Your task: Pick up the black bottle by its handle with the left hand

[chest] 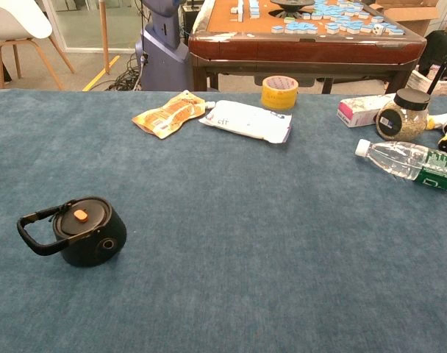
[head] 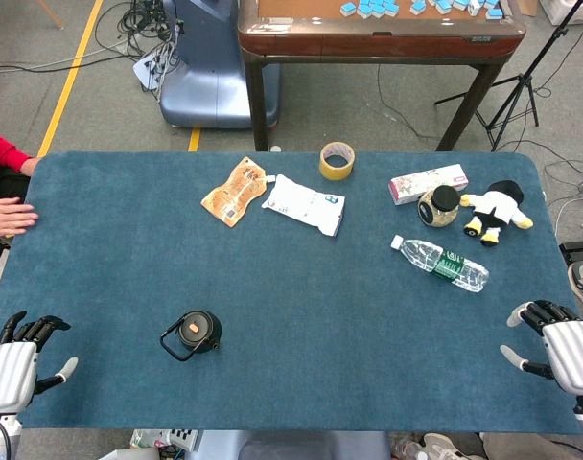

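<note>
The black bottle [head: 197, 332] stands upright on the blue table mat, round lid with an orange button facing up; it shows as well in the chest view [chest: 84, 231]. Its loop handle [head: 174, 346] sticks out toward the front left, also seen in the chest view [chest: 34, 234]. My left hand [head: 18, 360] hovers over the table's front left corner, fingers apart and holding nothing, well to the left of the bottle. At the front right edge my right hand [head: 557, 346] is empty too, fingers spread. Neither hand shows in the chest view.
An orange pouch [head: 234, 191], a white pouch [head: 304, 203], a yellow tape roll [head: 337, 160], a pink box [head: 428, 182], a jar [head: 439, 205], a plush toy [head: 498, 211] and a lying water bottle [head: 441, 263] sit toward the back. A person's hand [head: 6, 217] rests on the left edge.
</note>
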### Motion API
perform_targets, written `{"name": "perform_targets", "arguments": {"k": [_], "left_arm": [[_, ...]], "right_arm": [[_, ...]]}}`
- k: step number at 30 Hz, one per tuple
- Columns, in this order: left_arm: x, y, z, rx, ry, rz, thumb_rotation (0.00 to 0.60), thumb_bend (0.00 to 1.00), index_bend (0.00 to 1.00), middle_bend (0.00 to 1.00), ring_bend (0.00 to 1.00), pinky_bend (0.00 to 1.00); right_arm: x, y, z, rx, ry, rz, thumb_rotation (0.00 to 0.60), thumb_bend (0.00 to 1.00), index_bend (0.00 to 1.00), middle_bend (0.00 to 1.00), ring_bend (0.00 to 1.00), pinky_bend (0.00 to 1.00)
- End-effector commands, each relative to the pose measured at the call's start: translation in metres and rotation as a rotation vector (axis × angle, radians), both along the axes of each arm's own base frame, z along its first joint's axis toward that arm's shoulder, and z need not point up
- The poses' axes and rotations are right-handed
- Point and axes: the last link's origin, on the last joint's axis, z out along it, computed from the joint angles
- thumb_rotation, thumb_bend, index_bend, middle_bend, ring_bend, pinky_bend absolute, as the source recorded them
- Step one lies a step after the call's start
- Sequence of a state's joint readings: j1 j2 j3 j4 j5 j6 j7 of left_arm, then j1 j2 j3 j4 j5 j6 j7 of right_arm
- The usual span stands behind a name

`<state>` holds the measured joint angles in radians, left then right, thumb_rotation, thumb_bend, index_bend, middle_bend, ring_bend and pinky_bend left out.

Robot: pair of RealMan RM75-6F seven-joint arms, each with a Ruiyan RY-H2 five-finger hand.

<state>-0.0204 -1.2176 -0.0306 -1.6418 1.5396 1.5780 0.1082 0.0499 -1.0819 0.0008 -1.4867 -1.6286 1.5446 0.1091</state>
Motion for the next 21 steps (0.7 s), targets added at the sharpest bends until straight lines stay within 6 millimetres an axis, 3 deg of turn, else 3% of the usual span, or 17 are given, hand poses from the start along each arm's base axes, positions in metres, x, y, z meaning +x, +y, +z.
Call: {"name": "perform_targets", "arguments": {"k": [1,13,21], "left_arm": [[0.0,0.0,0.0,-0.001,0.001,0.0,0.6,0.19,0.37,0.32,0.32,0.09],[0.003,0.012,-0.001,-0.054,0.02,-0.097,0.6,0.19,0.36,0.32,0.32,0.09],[0.009,0.027,-0.018,-0.178,0.05,-0.206,0.6,0.19,0.29,0.31,0.29,0.09]], "right_arm": [[0.0,-0.001,0.0,0.001,0.0,0.0,0.6,0.19,0.48,0.42,0.3,0.39],[0.01,-0.007,0.018,-0.097,0.012,0.045,0.6,0.19,0.48,0.42,0.3,0.39],[0.017,-0.009,0.03,-0.165,0.026,0.043,0.6,0.19,0.48,0.42,0.3,0.39]]}}
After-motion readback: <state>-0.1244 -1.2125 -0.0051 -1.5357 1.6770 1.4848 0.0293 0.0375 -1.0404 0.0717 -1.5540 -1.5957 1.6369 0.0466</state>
